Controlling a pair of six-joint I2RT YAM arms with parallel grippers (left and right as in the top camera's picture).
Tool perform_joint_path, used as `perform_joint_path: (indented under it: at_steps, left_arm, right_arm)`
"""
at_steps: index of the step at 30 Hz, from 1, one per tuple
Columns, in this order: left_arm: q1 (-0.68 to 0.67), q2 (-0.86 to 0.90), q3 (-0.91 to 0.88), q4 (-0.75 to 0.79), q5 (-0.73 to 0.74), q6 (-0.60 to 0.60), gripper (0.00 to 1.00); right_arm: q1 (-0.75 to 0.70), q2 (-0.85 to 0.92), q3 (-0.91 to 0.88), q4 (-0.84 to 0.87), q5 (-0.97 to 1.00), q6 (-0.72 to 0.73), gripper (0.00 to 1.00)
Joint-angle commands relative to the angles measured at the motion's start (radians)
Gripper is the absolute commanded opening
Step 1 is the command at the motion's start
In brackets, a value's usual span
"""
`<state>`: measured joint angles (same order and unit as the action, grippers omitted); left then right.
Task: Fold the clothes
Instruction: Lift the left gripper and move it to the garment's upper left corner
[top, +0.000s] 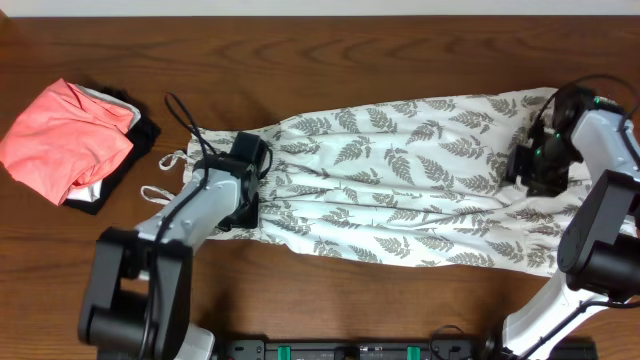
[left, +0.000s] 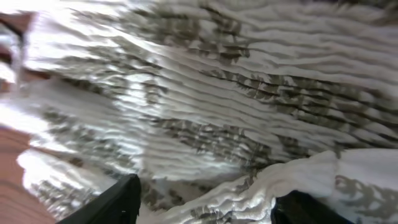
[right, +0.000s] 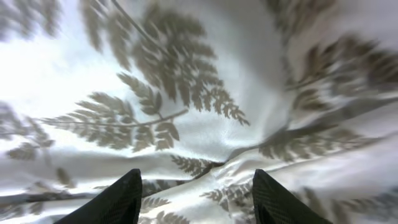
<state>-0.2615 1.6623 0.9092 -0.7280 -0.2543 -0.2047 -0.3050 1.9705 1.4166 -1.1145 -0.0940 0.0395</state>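
Our left claw (left: 205, 202) and right claw (right: 196, 199) gape over the dress (top: 400, 180); closing shallow, we risk snagging one layer.

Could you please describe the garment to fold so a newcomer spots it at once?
On the brown wooden table, it is the long white thin-fabric dress spread across the middle. Unlike the coral-pink folded garment at left, it bears grey-green fern leaves.

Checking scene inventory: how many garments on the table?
3. The dress is spread across the middle; the coral garment is at far left, lying on a black garment. A pale layer between those two may be a fourth.
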Motion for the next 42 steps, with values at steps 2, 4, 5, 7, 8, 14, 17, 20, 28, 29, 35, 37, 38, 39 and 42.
perform_joint_path:
  at_steps: [2,4,5,7,8,14,17,20,28,29,35,37,38,39,42]
  left_arm:
    - [0.008,-0.116,-0.007,0.035,-0.027,0.052,0.68]
    - [0.008,-0.163,-0.007,0.074,-0.019,0.084,0.73]
    - [0.008,-0.188,-0.007,0.098,-0.019,0.091,0.77]
    - [0.008,-0.220,-0.007,0.150,-0.015,0.113,0.83]
    - [0.008,-0.233,-0.007,0.189,-0.007,0.135,0.84]
    - [0.010,-0.226,0.013,0.372,0.109,0.265,0.87]
    - [0.029,-0.187,0.080,0.372,0.113,0.268,0.89]
    - [0.047,-0.132,0.171,0.363,0.117,0.307,0.90]
    - [0.083,0.106,0.425,0.303,0.167,0.396,0.93]
    - [0.088,0.133,0.442,0.302,0.174,0.415,0.93]
    - [0.092,0.244,0.466,0.305,0.300,0.607,0.95]
    - [0.092,0.269,0.466,0.315,0.341,0.623,0.95]
    - [0.092,0.280,0.466,0.324,0.358,0.623,0.95]
    - [0.092,0.291,0.466,0.333,0.385,0.623,0.95]
    - [0.092,0.320,0.466,0.361,0.493,0.623,0.95]
  right_arm:
    - [-0.008,0.001,0.108,-0.027,-0.024,-0.055,0.57]
    - [-0.008,0.000,0.153,-0.030,-0.037,-0.056,0.63]
    - [-0.009,0.000,0.173,-0.029,-0.040,-0.056,0.66]
    - [-0.009,0.000,0.205,-0.017,-0.041,-0.056,0.70]
    - [-0.010,0.000,0.221,-0.003,-0.041,-0.056,0.71]
    - [-0.025,0.000,0.299,0.105,-0.035,-0.067,0.75]
    - [-0.046,0.000,0.332,0.145,-0.034,-0.067,0.77]
    - [-0.076,0.000,0.361,0.164,-0.033,-0.066,0.79]
    - [-0.189,0.001,0.426,0.187,-0.039,-0.066,0.83]
    - [-0.201,0.001,0.430,0.187,-0.042,-0.067,0.83]
    - [-0.249,0.003,0.430,0.185,-0.045,-0.067,0.85]
    - [-0.251,0.005,0.430,0.184,-0.045,-0.067,0.86]
    - [-0.251,0.005,0.430,0.183,-0.045,-0.067,0.86]
    - [-0.250,0.005,0.430,0.180,-0.045,-0.067,0.86]
    - [-0.248,0.005,0.430,0.175,-0.045,-0.067,0.86]
